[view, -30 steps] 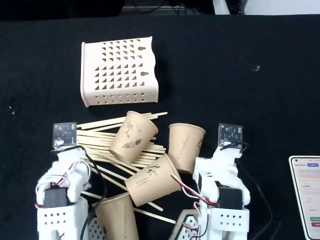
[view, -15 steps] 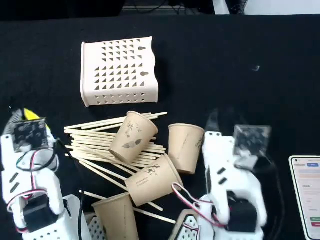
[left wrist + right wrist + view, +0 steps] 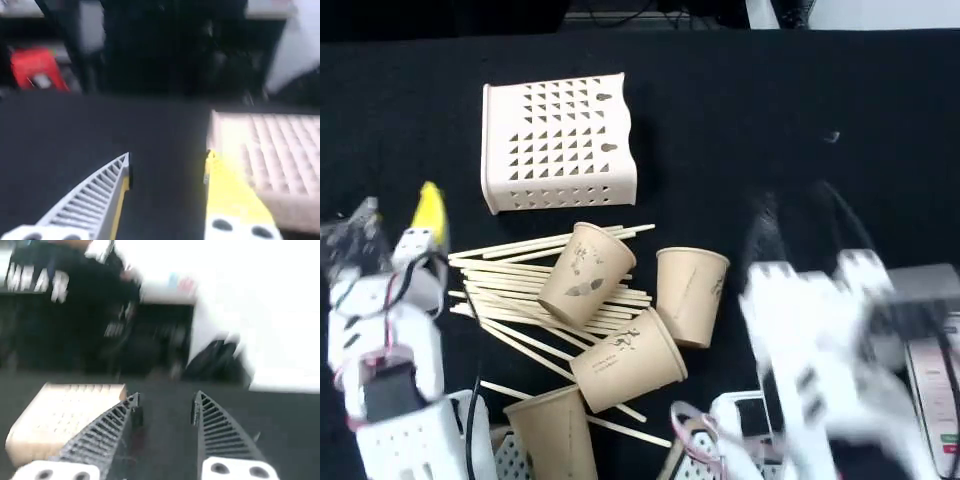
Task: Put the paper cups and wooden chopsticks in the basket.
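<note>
Left gripper (image 3: 167,157) seen spread apart, nothing held; right gripper (image 3: 166,400) likewise spread, empty. Four paper cups (image 3: 625,360) seen among scattered wooden chopsticks (image 3: 500,275) on black table (image 3: 770,120), between arms. Basket (image 3: 558,142) laid on side just beyond pile, perforated wall turned up, apart from both grippers.

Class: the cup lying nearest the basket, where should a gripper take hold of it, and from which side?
Probably from above, with the jaws straddling the middle of the cup across its width. It lies on its side on the chopsticks, so its round wall faces up and both flanks look free.
</note>
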